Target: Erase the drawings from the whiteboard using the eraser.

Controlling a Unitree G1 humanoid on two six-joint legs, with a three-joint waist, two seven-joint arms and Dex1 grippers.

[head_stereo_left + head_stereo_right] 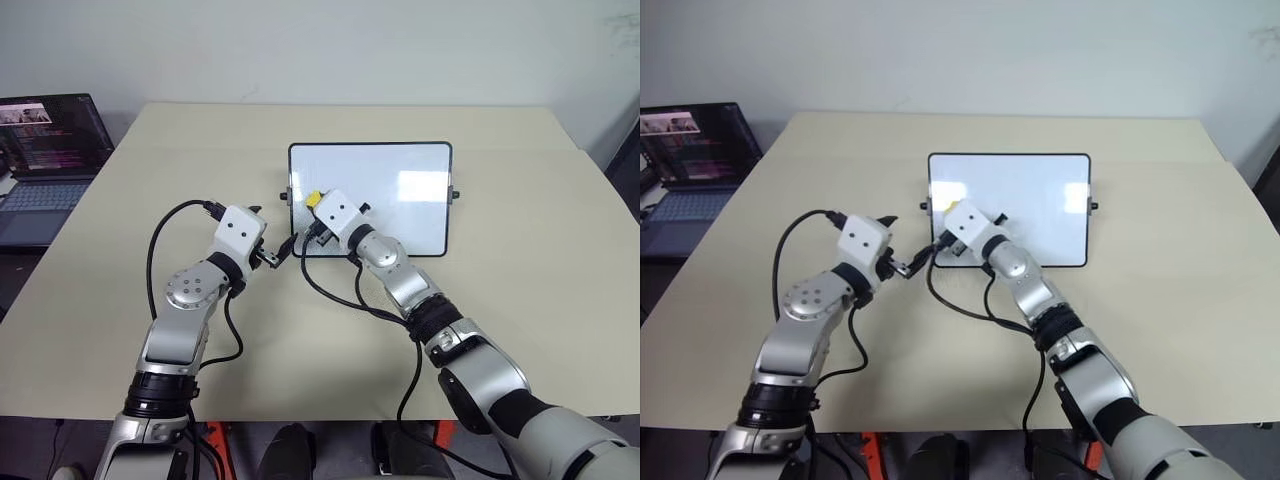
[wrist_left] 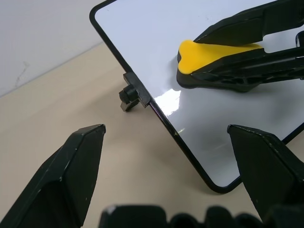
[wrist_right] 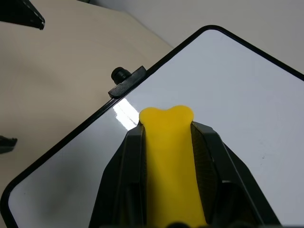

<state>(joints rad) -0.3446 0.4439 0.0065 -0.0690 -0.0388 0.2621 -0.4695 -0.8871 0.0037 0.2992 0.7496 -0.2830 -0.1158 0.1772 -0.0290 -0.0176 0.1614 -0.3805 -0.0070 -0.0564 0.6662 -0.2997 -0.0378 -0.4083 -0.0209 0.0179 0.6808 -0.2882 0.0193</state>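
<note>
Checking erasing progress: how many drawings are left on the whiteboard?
0 visible: the whiteboard looks blank. A drawing could hide under the eraser or the right gripper.

A big cream table (image 1: 520,300) stands against a plain white wall (image 1: 330,45). Beside the table on the left sits an open laptop (image 1: 45,165) with a lit screen. The room is bright.

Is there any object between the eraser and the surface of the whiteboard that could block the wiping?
Nothing visible does. The right gripper is shut on the eraser, which sits directly over the whiteboard near its left edge, with bare white surface around it.
</note>
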